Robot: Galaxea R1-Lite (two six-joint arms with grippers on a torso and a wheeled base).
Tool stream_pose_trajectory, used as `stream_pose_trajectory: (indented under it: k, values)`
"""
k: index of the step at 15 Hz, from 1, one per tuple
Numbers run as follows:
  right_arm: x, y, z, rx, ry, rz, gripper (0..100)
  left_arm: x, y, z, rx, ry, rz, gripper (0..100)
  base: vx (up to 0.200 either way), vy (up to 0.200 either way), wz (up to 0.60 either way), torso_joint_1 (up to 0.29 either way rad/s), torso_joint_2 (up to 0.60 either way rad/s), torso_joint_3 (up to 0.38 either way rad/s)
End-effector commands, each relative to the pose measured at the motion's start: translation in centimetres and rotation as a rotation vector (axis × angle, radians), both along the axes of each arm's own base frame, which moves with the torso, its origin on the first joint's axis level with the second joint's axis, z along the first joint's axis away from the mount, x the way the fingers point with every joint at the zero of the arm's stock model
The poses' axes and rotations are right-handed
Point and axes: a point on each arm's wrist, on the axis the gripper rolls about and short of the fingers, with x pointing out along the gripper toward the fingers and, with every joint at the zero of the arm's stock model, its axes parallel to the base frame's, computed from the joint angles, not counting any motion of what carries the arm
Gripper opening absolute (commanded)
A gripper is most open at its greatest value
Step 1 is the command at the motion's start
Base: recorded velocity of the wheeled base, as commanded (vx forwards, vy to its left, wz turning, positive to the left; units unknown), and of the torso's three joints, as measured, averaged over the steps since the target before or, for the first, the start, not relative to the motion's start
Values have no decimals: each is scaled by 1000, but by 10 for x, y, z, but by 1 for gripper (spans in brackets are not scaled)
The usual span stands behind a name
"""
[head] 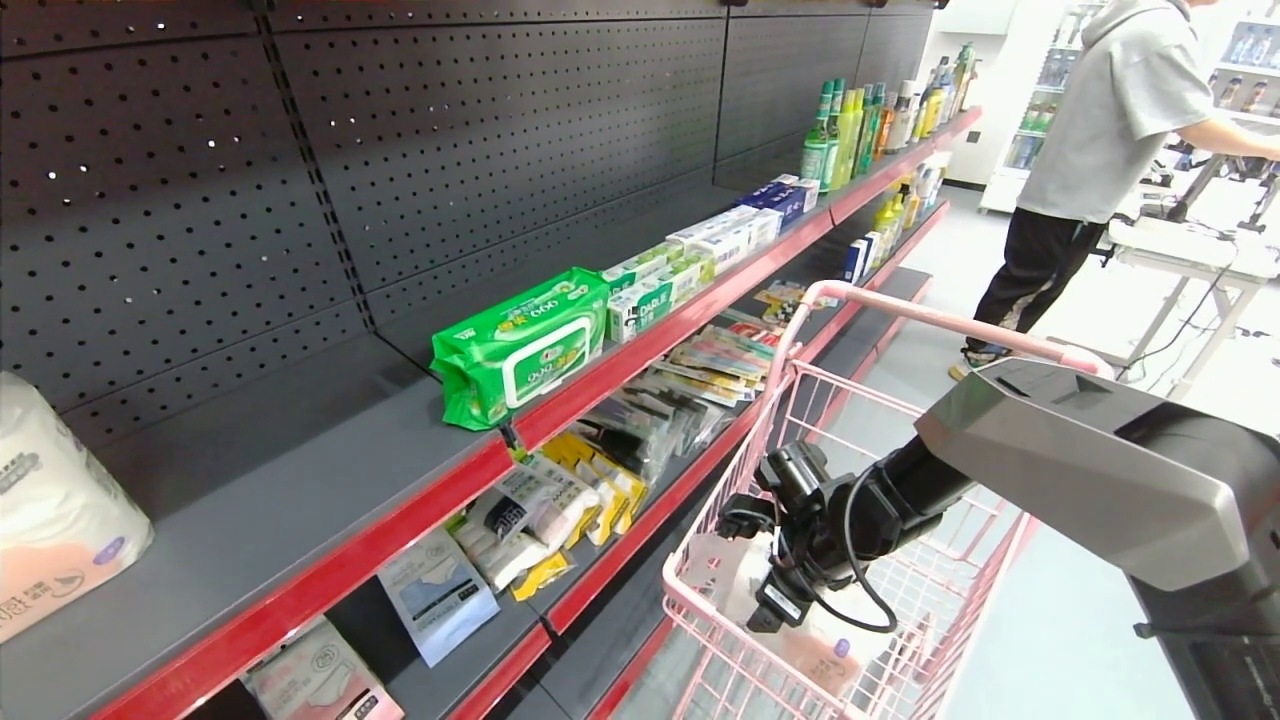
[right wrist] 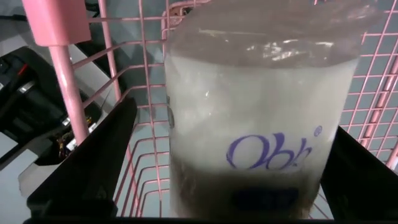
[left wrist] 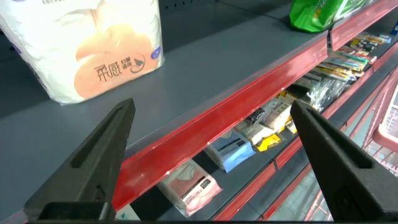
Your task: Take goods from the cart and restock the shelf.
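Observation:
The pink wire cart (head: 905, 316) stands in the aisle beside the shelf (head: 300, 470). My right gripper (head: 766, 592) is down inside the cart, open, its fingers on either side of a white plastic-wrapped pack (right wrist: 261, 124); one finger (right wrist: 93, 168) stands slightly clear of the wrap. That pack (head: 725, 575) rests upright on the cart's floor. My left gripper (left wrist: 212, 106) is open and holds nothing. It hovers in front of the grey shelf board (left wrist: 205, 68), close to a white and peach tissue pack (left wrist: 87, 43). The same tissue pack (head: 50, 500) sits at the shelf's left end.
A green wipes pack (head: 515, 345) lies further along the shelf, then toothpaste boxes (head: 660, 285) and bottles (head: 850, 125). The lower shelf (head: 560, 500) holds small packets. Bare board lies between tissue pack and wipes. A person (head: 1100, 150) stands at a white table far right.

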Motion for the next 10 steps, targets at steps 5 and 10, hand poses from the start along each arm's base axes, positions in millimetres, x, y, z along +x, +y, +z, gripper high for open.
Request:
stream_pose_trajectory:
  k: [5, 10]
  values:
    - [8, 0, -11, -5, 2, -2, 100, 0, 0, 0, 0, 0, 0, 100, 0, 0, 0, -3, 14, 7]
    - [10, -1, -13, -13, -2, 26, 100, 0, 0, 0, -2, 2, 1, 100, 0, 0, 0, 0, 0, 0]
